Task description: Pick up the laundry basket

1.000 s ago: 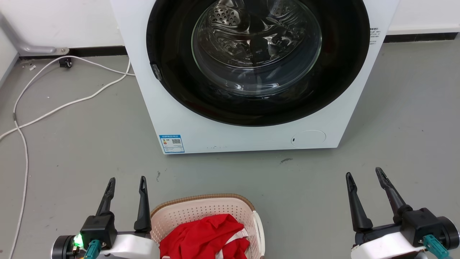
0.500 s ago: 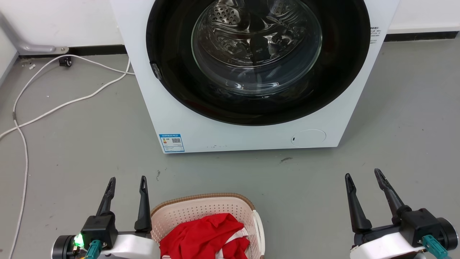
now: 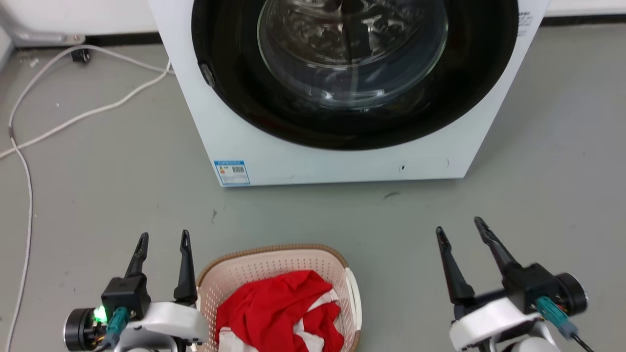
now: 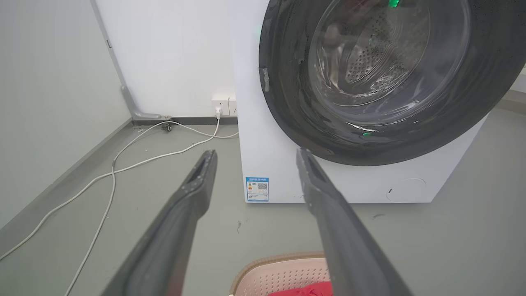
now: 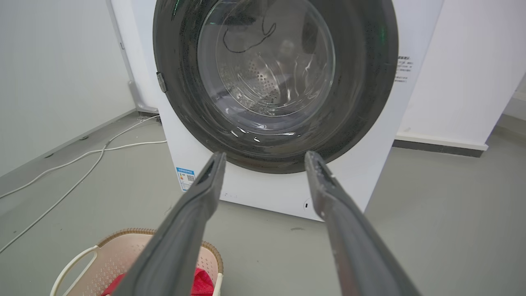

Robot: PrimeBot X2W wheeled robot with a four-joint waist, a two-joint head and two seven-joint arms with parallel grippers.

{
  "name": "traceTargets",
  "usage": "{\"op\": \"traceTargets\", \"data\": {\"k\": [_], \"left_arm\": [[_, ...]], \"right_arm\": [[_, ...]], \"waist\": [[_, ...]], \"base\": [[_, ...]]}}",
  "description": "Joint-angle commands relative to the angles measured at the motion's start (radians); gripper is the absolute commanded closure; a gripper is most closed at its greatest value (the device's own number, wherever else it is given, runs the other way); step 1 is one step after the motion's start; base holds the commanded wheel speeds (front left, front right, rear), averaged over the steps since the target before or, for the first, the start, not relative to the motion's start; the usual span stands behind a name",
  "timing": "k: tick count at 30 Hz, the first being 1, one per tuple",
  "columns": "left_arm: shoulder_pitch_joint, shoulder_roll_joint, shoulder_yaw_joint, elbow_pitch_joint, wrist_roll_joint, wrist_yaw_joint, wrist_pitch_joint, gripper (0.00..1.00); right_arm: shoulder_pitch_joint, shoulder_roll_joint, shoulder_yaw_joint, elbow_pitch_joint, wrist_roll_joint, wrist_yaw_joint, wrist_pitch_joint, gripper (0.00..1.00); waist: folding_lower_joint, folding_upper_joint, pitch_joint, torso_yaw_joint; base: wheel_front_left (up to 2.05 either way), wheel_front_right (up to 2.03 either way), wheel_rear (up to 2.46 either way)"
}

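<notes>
The laundry basket point(image 3: 274, 261), cream with perforated walls and a brown woven-look rim, sits on the grey floor at the bottom middle of the head view, with red and white cloth point(image 3: 279, 313) inside. One white handle point(image 3: 354, 298) shows on its right side. My left gripper point(image 3: 164, 240) is open just left of the basket's rim. My right gripper point(image 3: 458, 226) is open well to the right of it, apart from it. The basket's rim point(image 4: 279, 263) peeks in low in the left wrist view, where the left gripper point(image 4: 254, 153) holds nothing. In the right wrist view the basket point(image 5: 111, 255) lies lower left of the open right gripper point(image 5: 265, 155).
A white front-loading washing machine point(image 3: 342, 161) with a shut dark round glass door point(image 3: 352, 54) stands right beyond the basket. White cables point(image 3: 78, 115) trail over the floor at the left, toward a wall socket point(image 4: 224, 106). Open grey floor point(image 3: 547, 161) lies to the right.
The whole head view has shifted, so the camera moved: washer and basket sit higher in the picture. My right gripper has come inward to the left, relative to the basket. The left gripper stays beside the rim.
</notes>
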Motion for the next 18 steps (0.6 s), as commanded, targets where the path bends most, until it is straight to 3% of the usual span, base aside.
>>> {"op": "traceTargets", "data": {"k": [1,18], "left_arm": [[-0.032,0.005,0.011,0.031,0.003,-0.008,-0.002,0.00],[-0.270,0.082,0.111,0.377,-0.026,-0.060,-0.002,0.00]], "right_arm": [[-0.035,-0.002,0.016,0.037,-0.002,-0.001,-0.002,0.00],[-0.348,-0.001,0.165,0.447,-0.026,-0.001,-0.002,0.00]], "waist": [[0.0000,0.0000,0.043,0.007],[0.0000,0.0000,0.279,0.006]], "base": [[0.00,0.00,0.00],[0.00,0.00,0.00]]}}
